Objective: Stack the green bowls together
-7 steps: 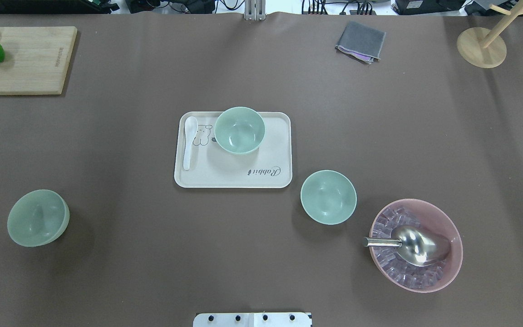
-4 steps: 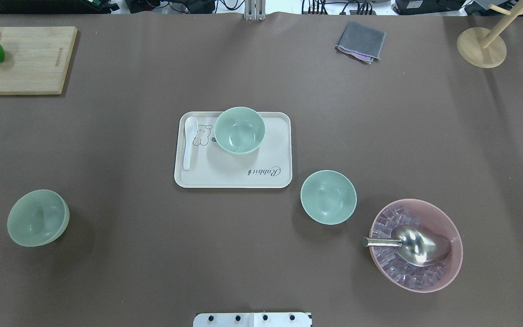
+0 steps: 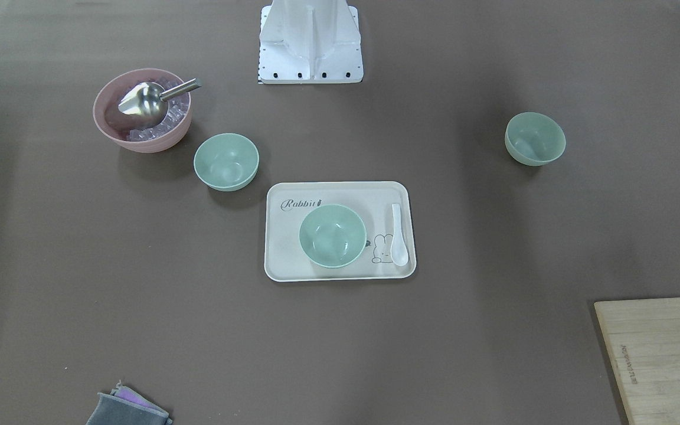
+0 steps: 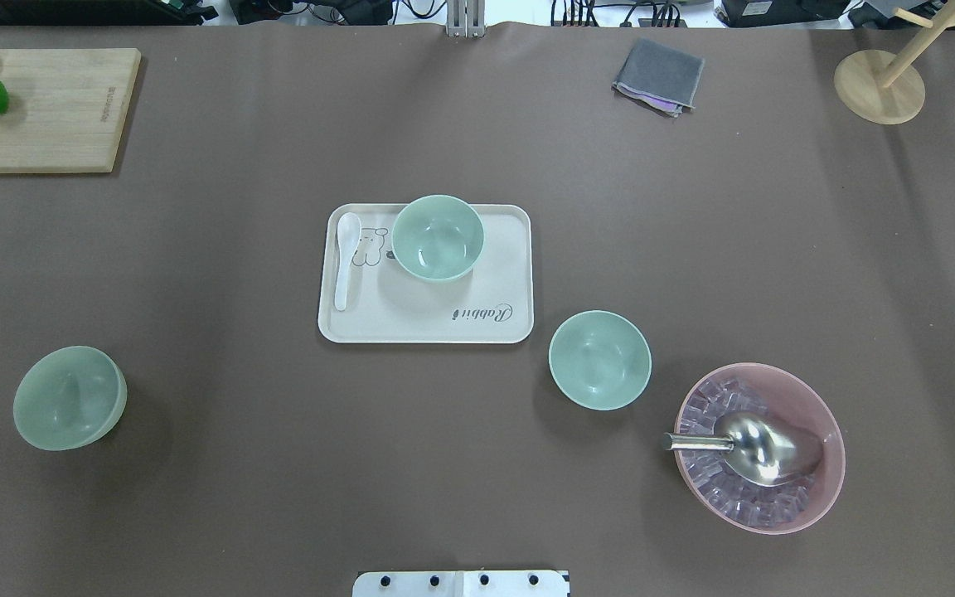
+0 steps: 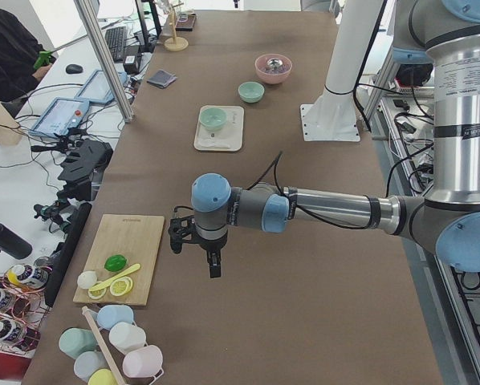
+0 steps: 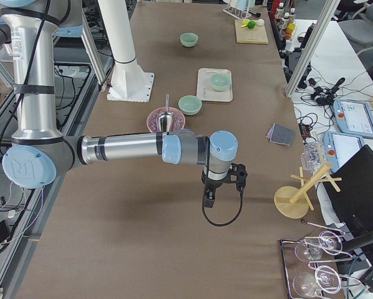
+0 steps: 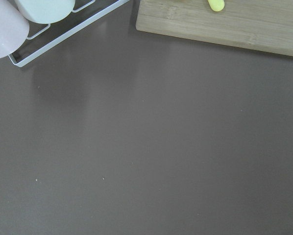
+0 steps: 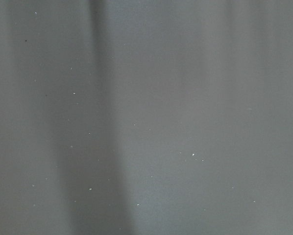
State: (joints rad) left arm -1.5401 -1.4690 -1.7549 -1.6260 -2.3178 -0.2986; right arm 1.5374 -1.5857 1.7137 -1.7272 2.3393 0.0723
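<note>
Three green bowls stand apart, none stacked. One (image 4: 438, 238) sits on the cream tray (image 4: 494, 332), also seen from the front as bowl (image 3: 332, 235). A second bowl (image 4: 599, 359) rests on the table beside the pink bowl. The third bowl (image 4: 69, 398) stands alone at the near left. The left gripper (image 5: 196, 257) hangs over bare table near the cutting board, far from every bowl. The right gripper (image 6: 222, 190) hovers over bare table past the pink bowl. Both show only in the side views, so I cannot tell whether they are open or shut.
A pink bowl (image 4: 759, 448) of ice cubes holds a metal scoop (image 4: 755, 448). A white spoon (image 4: 346, 259) lies on the tray. A wooden cutting board (image 4: 46, 108) with lime and lemon, a grey cloth (image 4: 658, 75) and a wooden stand (image 4: 879, 86) line the far edge.
</note>
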